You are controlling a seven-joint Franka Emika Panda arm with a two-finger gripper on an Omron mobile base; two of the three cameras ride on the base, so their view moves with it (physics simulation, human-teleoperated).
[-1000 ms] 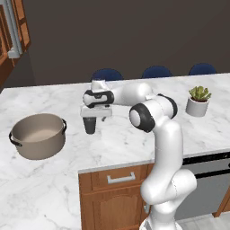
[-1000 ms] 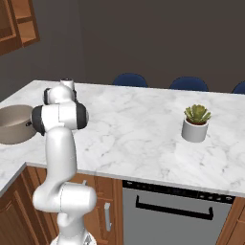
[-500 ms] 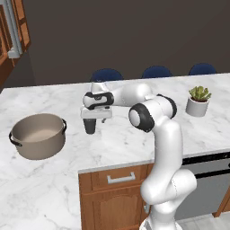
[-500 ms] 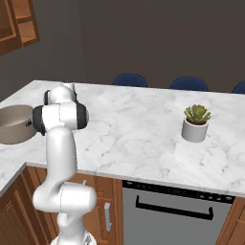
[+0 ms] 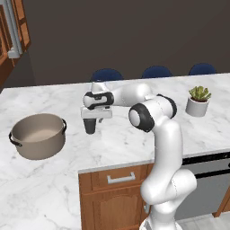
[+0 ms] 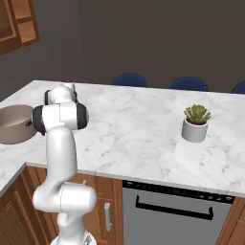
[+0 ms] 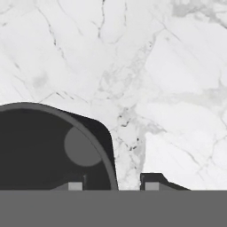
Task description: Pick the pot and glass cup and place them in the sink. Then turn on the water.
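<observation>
The glass cup (image 5: 90,126), a small dark tumbler, stands upright on the white marble counter (image 5: 134,139). My gripper (image 5: 91,119) points straight down onto it. In the hand view my gripper (image 7: 113,185) straddles the cup's (image 7: 44,150) rim, one fingertip (image 7: 75,185) inside and the other outside. A gap shows on both sides of the wall, so the jaws are partly closed but open. The pot (image 5: 38,135), wide, taupe-grey and with black side handles, sits to the cup's left, apart from it, and shows at the left edge (image 6: 13,125) of the right base view. The sink and the water are out of view.
A potted succulent (image 5: 198,100) stands at the counter's right end, also seen as the plant (image 6: 195,122) in the right base view. Blue chair backs (image 5: 107,74) line the far side. The counter's front edge (image 5: 117,165) runs above wooden drawers and a dark appliance front (image 6: 172,210).
The jaws have narrowed around the cup's wall. The arm, the cup and the pot stay where they were.
</observation>
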